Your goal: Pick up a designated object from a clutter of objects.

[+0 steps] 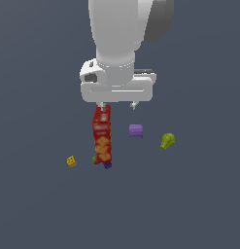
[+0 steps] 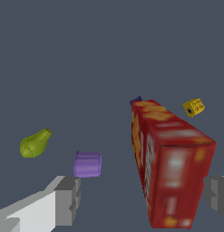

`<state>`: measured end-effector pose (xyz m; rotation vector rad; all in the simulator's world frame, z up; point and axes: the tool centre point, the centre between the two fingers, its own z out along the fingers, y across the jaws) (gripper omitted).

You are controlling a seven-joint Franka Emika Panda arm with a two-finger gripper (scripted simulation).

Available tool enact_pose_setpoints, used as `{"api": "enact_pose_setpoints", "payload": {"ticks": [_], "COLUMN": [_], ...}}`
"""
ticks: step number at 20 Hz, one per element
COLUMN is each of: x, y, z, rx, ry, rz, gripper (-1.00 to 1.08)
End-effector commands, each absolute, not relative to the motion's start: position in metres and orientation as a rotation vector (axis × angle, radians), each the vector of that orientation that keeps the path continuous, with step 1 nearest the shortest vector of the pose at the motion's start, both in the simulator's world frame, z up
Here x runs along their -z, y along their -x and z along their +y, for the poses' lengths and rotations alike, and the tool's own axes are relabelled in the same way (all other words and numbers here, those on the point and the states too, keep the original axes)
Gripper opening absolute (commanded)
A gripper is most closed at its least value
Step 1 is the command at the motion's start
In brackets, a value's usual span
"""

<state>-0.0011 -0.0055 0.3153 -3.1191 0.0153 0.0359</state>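
Flat dark grey-blue floor, no walls visible. Gripper (image 1: 118,104) w/ jaws wide (holding nothing) above red box (image 1: 102,136); yellow cube (image 1: 72,161) lies apart.

Light: flat, even, dim.
Shadows: none cast on the surface (image 1: 39,209).
Sharpness: coarse, soft, low-resolution renders.

Plain dark grey-blue floor (image 1: 39,209) throughout; nothing else besides task objects.
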Motion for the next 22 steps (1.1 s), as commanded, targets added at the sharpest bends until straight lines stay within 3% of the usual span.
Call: {"api": "enact_pose_setpoints", "payload": {"ticks": [1, 12, 22], "x": [-0.315, -0.304, -0.294], "y": [0.001, 0.007, -0.003], "z": [-0.006, 0.015, 0.001], "rx": [-0.036, -0.095, -0.084], "ry": [3.119, 3.083, 3.084], "rz": [0.015, 0.019, -0.025], "gripper": [1.0, 1.0, 1.0]}}
